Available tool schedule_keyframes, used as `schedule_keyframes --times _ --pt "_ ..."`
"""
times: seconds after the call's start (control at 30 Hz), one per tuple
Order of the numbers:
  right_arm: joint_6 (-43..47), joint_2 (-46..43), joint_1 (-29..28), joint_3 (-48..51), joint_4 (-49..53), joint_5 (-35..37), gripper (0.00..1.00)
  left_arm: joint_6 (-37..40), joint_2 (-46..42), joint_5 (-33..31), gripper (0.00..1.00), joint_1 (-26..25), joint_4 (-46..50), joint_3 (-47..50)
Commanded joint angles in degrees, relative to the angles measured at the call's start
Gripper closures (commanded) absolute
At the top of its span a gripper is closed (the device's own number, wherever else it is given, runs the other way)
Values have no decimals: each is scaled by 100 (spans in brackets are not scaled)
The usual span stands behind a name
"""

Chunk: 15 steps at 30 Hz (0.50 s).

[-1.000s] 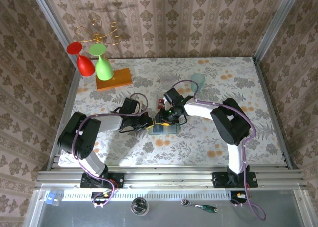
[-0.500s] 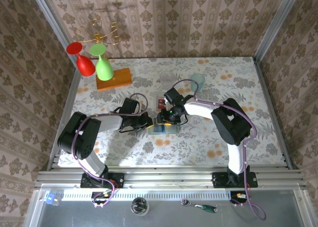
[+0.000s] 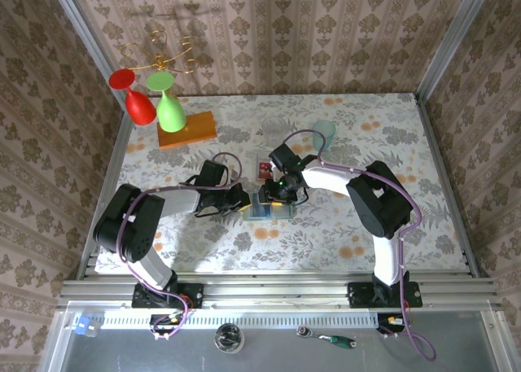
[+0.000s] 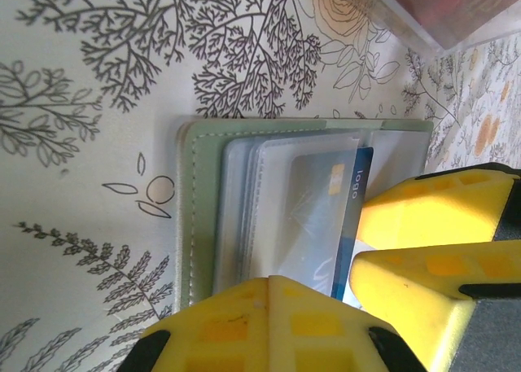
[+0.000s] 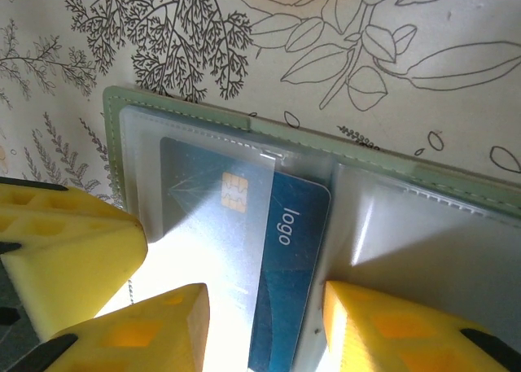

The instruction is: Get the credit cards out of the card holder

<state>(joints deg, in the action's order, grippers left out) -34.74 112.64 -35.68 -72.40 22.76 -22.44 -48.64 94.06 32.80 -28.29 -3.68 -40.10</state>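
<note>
The card holder (image 5: 244,121) lies open and flat on the flowered table, pale green with clear sleeves (image 4: 189,217) (image 3: 273,208). A blue credit card (image 5: 286,262) (image 4: 352,213) sticks partway out of its left sleeve, toward the fold. My right gripper (image 5: 264,327) (image 3: 278,194) stands open, with one finger on the sleeve and the other past the card's free edge. My left gripper (image 4: 271,289) (image 3: 245,201) is shut, its joined tips resting on the holder's left panel. A clear plastic box with something red in it stands on the table just beyond the holder.
A pale teal cup (image 3: 325,130) stands behind the right arm. At the back left, a red glass (image 3: 137,99) and a green glass (image 3: 168,103) hang upside down from a gold wire stand (image 3: 167,56) with an orange wooden base.
The right gripper has shifted very slightly over the card holder. The left gripper stays pressed on the holder.
</note>
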Motion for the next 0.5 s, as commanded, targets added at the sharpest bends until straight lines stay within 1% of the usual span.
schedule_keyframes --times 0.0,0.3,0.4,0.47 --pt "-48 -223 4 -69 176 90 57 39 -159 12 95 43 69 -11" --pt "-97 -285 35 48 73 95 57 -31 35 24 96 -146 -15 -149" --pt "-103 -287 40 92 32 73 57 -14 101 1 100 -168 22 -148" --pt "-111 -287 52 110 17 69 57 17 121 -48 100 -169 95 -148"
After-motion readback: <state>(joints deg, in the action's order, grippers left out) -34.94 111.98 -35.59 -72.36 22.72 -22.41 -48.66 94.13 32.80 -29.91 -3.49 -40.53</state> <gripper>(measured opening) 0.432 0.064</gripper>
